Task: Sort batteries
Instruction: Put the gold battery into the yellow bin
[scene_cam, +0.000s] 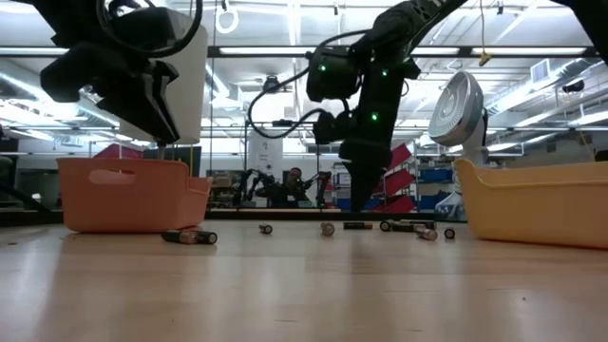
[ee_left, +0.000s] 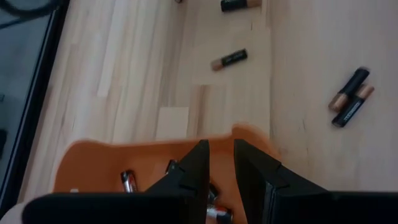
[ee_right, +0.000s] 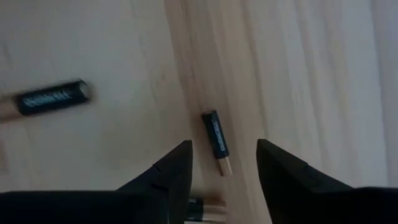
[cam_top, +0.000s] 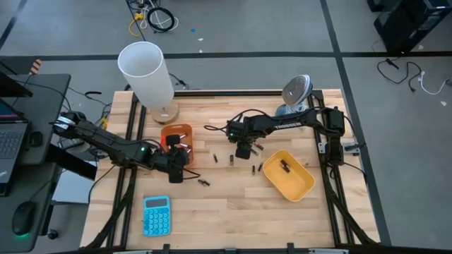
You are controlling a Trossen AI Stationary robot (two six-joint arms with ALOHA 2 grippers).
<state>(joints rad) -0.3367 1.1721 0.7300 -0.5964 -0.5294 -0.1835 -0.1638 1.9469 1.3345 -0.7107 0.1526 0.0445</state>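
— Nearest, at table level: two small dark cylindrical batteries (scene_cam: 190, 237) lying side by side on pale wooden table (scene_cam: 304, 285), just beside orange rectangular plastic tray (scene_cam: 128, 195).
— And left pincer (ee_left: 221, 146)?
— Hangs over that tray's rim, fingers parted narrowly, nothing between. Several more batteries (ee_left: 127, 180) below it, inside the tray.
— Right pincer (ee_right: 224, 144)?
— Low over the wood, fingers partly open, gripping nothing. One black, copper-tipped battery (ee_right: 216, 135) flat just ahead of the gap, untouched. Yellow rectangular plastic tray (cam_top: 300, 180) well apart from it.
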